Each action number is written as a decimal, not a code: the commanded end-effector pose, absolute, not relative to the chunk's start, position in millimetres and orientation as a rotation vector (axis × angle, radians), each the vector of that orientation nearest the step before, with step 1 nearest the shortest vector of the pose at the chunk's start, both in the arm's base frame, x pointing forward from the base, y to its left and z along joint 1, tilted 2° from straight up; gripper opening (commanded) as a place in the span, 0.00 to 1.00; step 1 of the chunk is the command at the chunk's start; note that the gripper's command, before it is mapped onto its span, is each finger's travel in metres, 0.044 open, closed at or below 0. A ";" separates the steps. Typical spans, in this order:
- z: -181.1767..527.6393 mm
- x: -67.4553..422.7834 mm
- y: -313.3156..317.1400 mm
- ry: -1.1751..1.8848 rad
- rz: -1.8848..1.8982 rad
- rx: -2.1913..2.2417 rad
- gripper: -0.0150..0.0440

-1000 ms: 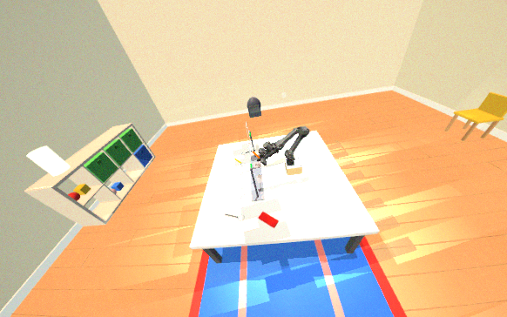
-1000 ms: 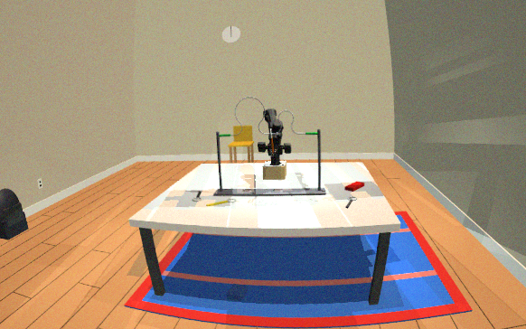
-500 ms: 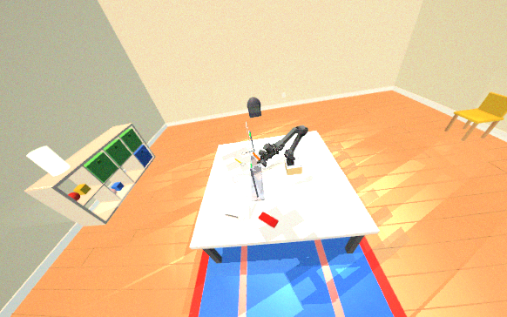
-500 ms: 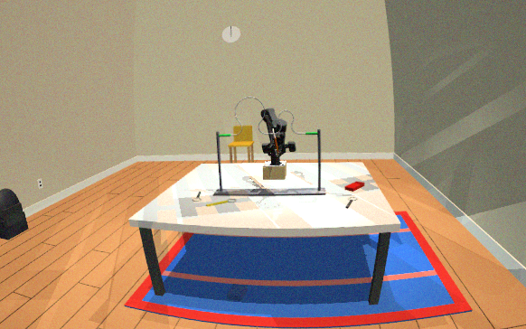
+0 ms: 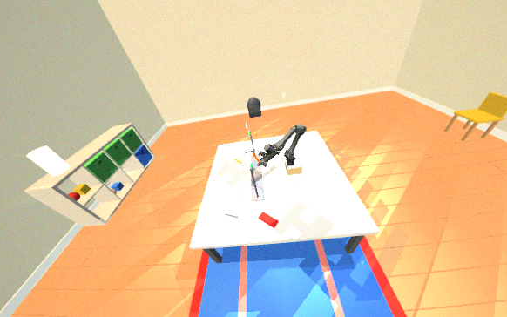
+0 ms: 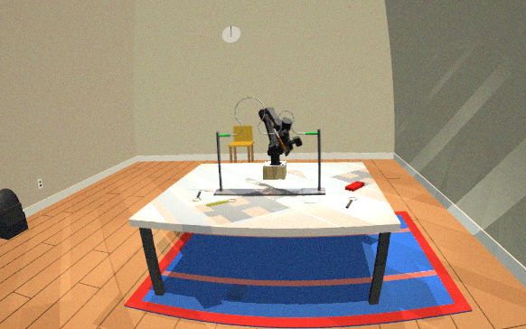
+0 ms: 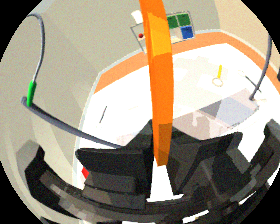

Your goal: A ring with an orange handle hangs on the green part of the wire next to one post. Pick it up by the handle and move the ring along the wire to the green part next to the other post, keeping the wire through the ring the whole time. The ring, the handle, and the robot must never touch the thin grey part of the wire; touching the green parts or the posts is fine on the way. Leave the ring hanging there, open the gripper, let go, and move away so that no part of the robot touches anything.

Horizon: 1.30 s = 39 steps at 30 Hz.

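Note:
The wire frame stands on a dark base plate (image 5: 258, 190) (image 6: 260, 192) in the middle of the white table (image 5: 321, 192) (image 6: 287, 217). The two posts (image 6: 219, 160) (image 6: 319, 158) carry the green wire parts (image 6: 225, 135) (image 6: 309, 133) (image 5: 250, 136) (image 5: 251, 165) (image 7: 32, 91). The thin grey wire (image 6: 248, 98) (image 7: 43, 30) loops between them. My gripper (image 5: 260, 159) (image 6: 283, 144) (image 7: 153, 121) is shut on the orange handle (image 5: 255, 157) (image 6: 282, 140) (image 7: 156, 76), held up in the air in the right half of the span. The ring at the handle's top is mostly out of the wrist view, and I cannot tell its gap to the wire.
The arm's wooden base block (image 5: 294, 169) (image 6: 274, 172) sits behind the frame. A red block (image 5: 268, 219) (image 6: 354, 185), a yellow stick (image 5: 238, 161) (image 6: 220, 202) and small tools (image 5: 232, 215) (image 6: 351, 202) lie on the table. A shelf (image 5: 90, 174) and a chair (image 5: 486, 113) stand away from it.

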<state>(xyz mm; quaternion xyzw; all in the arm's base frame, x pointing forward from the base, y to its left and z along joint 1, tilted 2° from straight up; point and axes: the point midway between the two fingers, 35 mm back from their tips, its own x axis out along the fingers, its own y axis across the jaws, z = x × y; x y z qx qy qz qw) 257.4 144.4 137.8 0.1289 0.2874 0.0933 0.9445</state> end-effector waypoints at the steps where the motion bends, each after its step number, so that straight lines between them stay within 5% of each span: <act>1: 142.2 255.7 156.2 0.599 0.211 0.335 0.00; 39: 254.9 234.7 241.8 0.670 0.467 1.243 0.00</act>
